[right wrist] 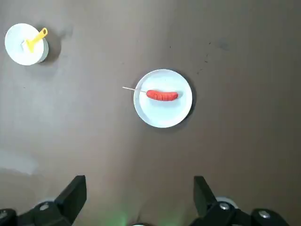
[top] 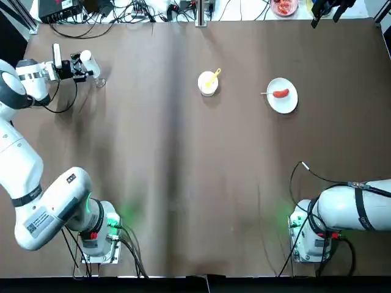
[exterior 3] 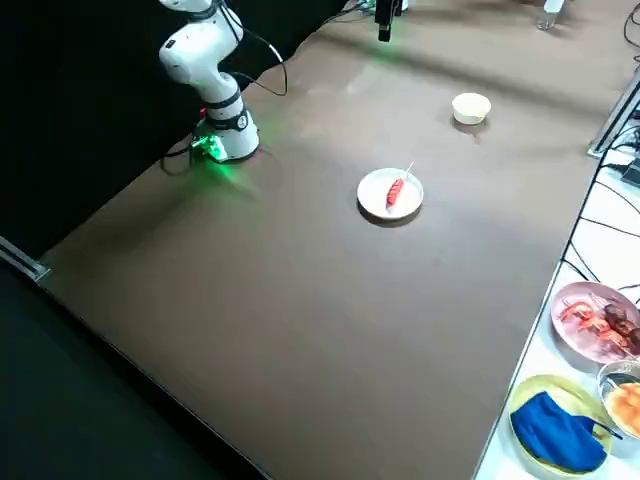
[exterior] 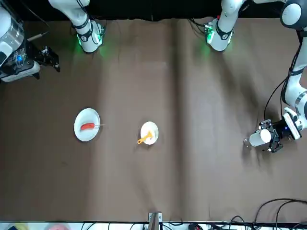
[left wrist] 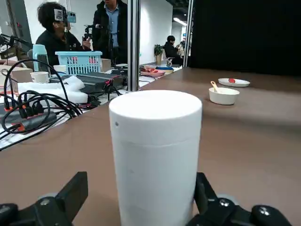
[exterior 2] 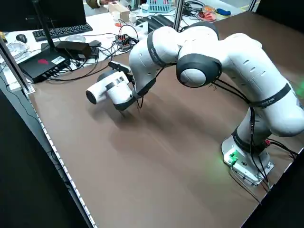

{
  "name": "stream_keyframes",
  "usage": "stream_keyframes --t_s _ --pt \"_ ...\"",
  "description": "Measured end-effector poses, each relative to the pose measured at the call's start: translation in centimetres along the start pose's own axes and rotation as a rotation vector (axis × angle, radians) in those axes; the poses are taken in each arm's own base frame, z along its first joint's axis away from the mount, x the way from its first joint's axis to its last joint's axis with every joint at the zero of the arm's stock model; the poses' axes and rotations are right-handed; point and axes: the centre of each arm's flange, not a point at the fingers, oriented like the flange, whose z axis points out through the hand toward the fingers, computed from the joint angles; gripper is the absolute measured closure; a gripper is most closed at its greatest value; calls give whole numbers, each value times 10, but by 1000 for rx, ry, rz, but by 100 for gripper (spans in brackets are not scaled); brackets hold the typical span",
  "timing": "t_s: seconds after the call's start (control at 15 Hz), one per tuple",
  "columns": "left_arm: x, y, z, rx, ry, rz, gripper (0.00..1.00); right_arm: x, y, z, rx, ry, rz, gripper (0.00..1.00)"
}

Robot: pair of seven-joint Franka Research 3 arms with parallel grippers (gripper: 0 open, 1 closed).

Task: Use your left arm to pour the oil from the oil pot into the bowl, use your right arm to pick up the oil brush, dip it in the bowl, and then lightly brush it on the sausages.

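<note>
Oil brush (top: 214, 77) rests in the bowl (top: 207, 84), handle leaning over the rim, the bowl standing on the worktop (top: 159, 146). To the bowl's right is the plate (top: 281, 104), bearing one red sausage (top: 281, 93) on a pale skewer (top: 267, 93). Farther off, to the bowl's left, the oil pot (exterior: 260, 137) is found at the left gripper (left wrist: 142, 190); its jaws are spread wide around the white cap, a gap visible on one side, contact with the pot not determinable. Right gripper (exterior: 48, 71) is well apart from the bowl, to its right and toward the robot's side, jaws wide open, holding nothing. Beyond the bowl, off the worktop, sits a pink dish (exterior 3: 597, 320) of food.
</note>
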Motion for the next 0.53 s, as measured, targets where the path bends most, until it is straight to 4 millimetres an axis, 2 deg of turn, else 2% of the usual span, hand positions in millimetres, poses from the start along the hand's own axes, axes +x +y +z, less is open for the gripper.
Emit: stream_keyframes --t_s 0.27,0.53 --pt "-7 5 10 -16 8 -17 1 0 0 0 0 0 0 0" --pt "-7 6 20 -33 11 2 1 0 0 0 0 0 0 0"
